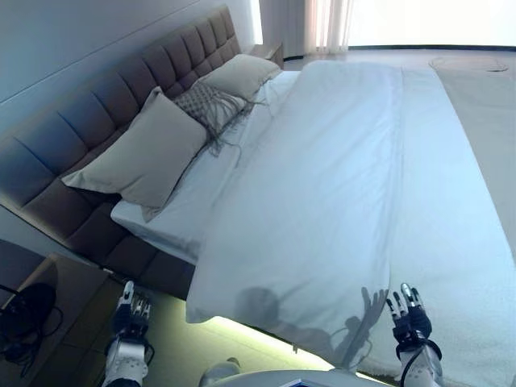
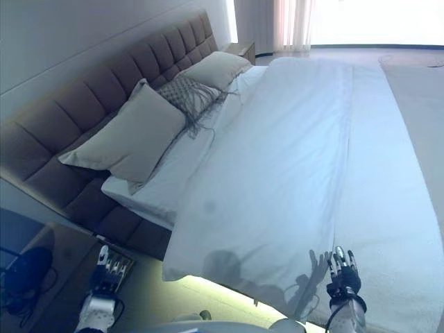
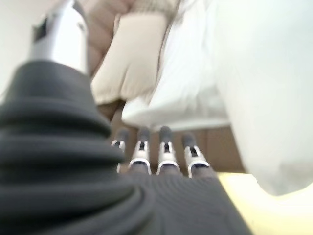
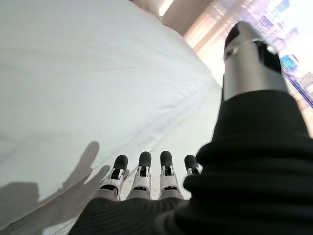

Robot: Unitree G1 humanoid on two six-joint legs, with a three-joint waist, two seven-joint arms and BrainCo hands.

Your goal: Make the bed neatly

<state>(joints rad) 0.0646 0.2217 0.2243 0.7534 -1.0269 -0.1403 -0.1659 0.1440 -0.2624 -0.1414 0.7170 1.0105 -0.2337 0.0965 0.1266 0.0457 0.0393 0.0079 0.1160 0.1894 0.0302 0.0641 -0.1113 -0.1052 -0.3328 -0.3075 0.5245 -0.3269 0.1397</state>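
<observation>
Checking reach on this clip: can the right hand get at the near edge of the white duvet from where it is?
Probably yes. The right hand hovers open over the duvet by its near edge, with nothing between them. The left hand hangs open beside the bed, off the duvet.

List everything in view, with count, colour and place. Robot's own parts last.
Duvet: one, white, spread over the bed, its near corner hanging off the side.
Sheet: one, white, bare between duvet and pillows.
Pillows: two, beige, against the headboard.
Fringed cushion: one, grey patterned, between the pillows.
Headboard: one, brown, tufted, at the left.
Nightstands: two, brown, one lower left, something dark on it, one at the far end of the headboard.
Curtain: one, pale, far end.
Left hand: open, beside the bed.
Right hand: open, over the duvet.
</observation>
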